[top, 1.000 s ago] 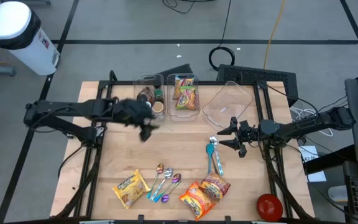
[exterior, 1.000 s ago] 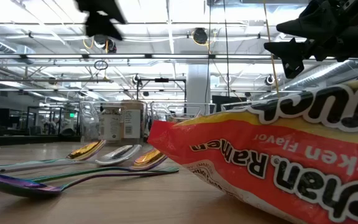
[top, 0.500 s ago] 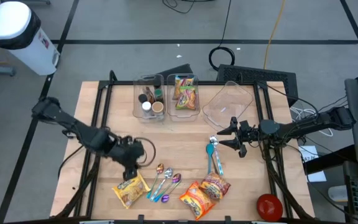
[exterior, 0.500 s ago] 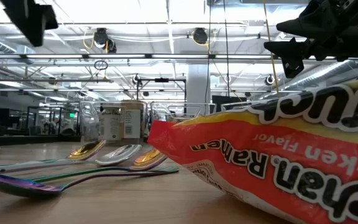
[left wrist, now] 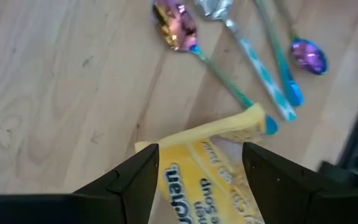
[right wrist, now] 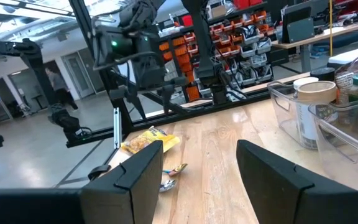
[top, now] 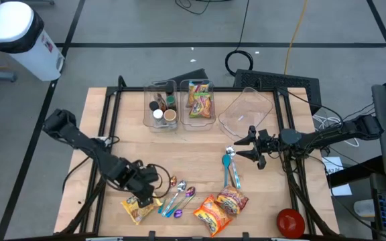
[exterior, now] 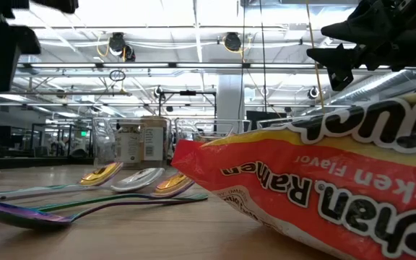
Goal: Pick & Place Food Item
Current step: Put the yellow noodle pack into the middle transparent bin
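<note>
Inspector: Since the arm swept down from the containers at the back of the table, where did your left gripper (top: 144, 199) stand?

Robot: It had travelled from beside the clear tub of cups (top: 161, 105) to the front-left of the table (top: 193, 150), and hung just above the yellow noodle packet (top: 138, 207). My fingers (left wrist: 135, 180) were parted and empty, one on each side of the packet's upper edge. I judged the reach as still under way and the grasp as not yet made.

Inspector: And further right?

Robot: The spoons (top: 177, 194) lay just beside the packet, the orange ramen packets (top: 218, 209) near the front edge, and the teal spoons (top: 230, 167) beyond them. My right gripper (top: 252, 146) had not moved; it waited over the right side, fingers apart, holding nothing.

Inspector: What could you not establish?

Robot: My own arm covered part of the yellow packet from above, and the wrist picture cut off its lower half. I could not tell whether my fingertips touched it. From table height, the ramen packet (exterior: 316, 188) blocked most of the right side, and the yellow packet was not visible there.
</note>
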`<state>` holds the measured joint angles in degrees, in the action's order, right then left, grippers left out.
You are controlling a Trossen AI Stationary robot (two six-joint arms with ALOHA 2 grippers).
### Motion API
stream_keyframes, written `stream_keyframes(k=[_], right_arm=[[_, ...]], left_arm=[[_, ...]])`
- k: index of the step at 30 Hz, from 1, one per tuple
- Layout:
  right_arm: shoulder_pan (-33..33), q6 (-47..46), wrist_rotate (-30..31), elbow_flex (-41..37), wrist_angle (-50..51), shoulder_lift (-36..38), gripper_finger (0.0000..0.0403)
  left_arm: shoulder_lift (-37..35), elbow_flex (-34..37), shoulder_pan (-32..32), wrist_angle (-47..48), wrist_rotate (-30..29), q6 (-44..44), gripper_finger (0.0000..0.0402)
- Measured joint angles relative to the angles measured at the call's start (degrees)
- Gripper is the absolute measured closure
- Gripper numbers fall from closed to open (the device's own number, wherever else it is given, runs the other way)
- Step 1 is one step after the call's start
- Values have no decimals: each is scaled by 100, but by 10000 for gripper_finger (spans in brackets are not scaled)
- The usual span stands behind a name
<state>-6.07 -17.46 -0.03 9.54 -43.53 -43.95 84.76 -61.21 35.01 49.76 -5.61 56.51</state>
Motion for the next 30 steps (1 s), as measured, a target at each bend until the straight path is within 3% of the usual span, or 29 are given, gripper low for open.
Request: stream_keyframes(k=[5,11,15,20,30], right_arm=[[2,-53,-2,0,-7,0,206],[0,-53,-2,0,-90,0,206],[0,-51,-2,0,-85,0,206],[0,-43,-2,0,-84,0,206],[0,-33,-2,-2,-85,-2,206]], left_arm=[[-378,727,-106,-200,0,143,163],[-1327,2257,-287,-2343,568,323,163],[-1609,2910,-334,-3171,756,655,163],[-1574,3297,-347,-3323,880,1166,163],[-1494,3348,-350,-3772,961,1206,163]])
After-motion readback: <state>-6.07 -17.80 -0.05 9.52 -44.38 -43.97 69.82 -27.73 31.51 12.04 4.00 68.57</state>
